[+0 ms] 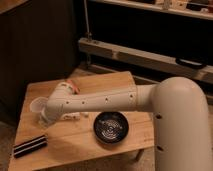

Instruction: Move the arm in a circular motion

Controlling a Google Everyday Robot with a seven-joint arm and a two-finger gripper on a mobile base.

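A: What rests on the light wooden table?
B: A round black ribbed bowl near the front edge; a flat black striped block at the front-left corner; a pale round cup at left, beside the gripper.

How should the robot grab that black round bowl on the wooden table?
Probably by its rim, from straight above: the black round bowl sits upright on the wooden table, mouth open upward, leaving its thin edge free to pinch. The gripper, at the end of the glossy white arm over the table's left side, is nearest the bowl's left rim.
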